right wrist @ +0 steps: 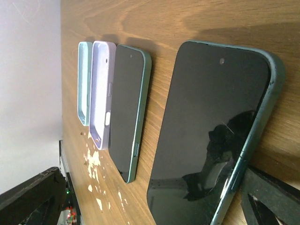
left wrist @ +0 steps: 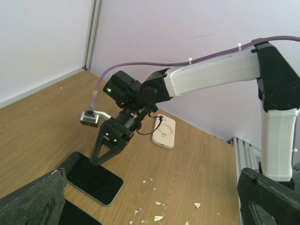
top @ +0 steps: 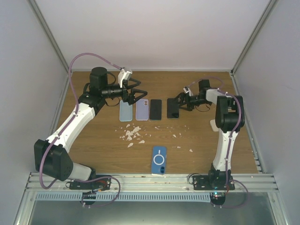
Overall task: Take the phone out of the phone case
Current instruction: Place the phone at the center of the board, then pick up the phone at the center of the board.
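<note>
Wooden tabletop (top: 93,154) with white crumbs (top: 132,133), pale walls (top: 154,33); left tool (top: 140,94) and right tool (top: 178,104) wide-open.

Tight phone row (top: 142,109), scraps (top: 132,133) in front

Wooden table (top: 201,136) | row of phones (top: 155,109) | blue case (top: 159,160) | white scraps (top: 132,133)
</note>
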Robot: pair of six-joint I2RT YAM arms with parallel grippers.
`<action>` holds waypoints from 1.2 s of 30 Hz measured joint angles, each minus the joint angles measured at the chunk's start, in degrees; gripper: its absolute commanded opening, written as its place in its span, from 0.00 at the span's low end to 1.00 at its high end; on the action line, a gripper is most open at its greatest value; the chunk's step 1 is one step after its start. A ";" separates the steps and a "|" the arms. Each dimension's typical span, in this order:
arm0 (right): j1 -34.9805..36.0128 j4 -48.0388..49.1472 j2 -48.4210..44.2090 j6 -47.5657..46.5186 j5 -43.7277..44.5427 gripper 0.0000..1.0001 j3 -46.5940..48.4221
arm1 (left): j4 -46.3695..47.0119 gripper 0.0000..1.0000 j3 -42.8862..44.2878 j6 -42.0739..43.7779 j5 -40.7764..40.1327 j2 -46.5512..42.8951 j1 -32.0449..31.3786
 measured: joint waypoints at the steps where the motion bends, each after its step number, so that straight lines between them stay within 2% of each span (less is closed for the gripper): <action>1: 0.00 -0.04 -0.22 0.00 0.59 1.00 -0.20 | 0.00 0.99 -0.04 0.04 -0.22 0.00 0.00; 13: 0.00 -0.20 -3.48 -0.26 6.03 1.00 -2.60 | -0.85 0.99 -0.61 0.20 -2.38 -0.61 0.00; 23: 0.00 -0.57 -9.33 -1.40 11.58 1.00 -4.66 | -8.52 0.99 1.20 4.57 -3.50 0.02 -0.85; 30: -2.03 -0.39 -17.55 -2.47 13.16 1.00 -6.38 | -17.81 0.99 2.10 16.55 -8.90 0.68 -11.23; 36: -3.34 0.85 -24.65 -3.96 15.10 1.00 -7.69 | -21.81 0.99 2.10 22.38 -12.87 1.99 -20.06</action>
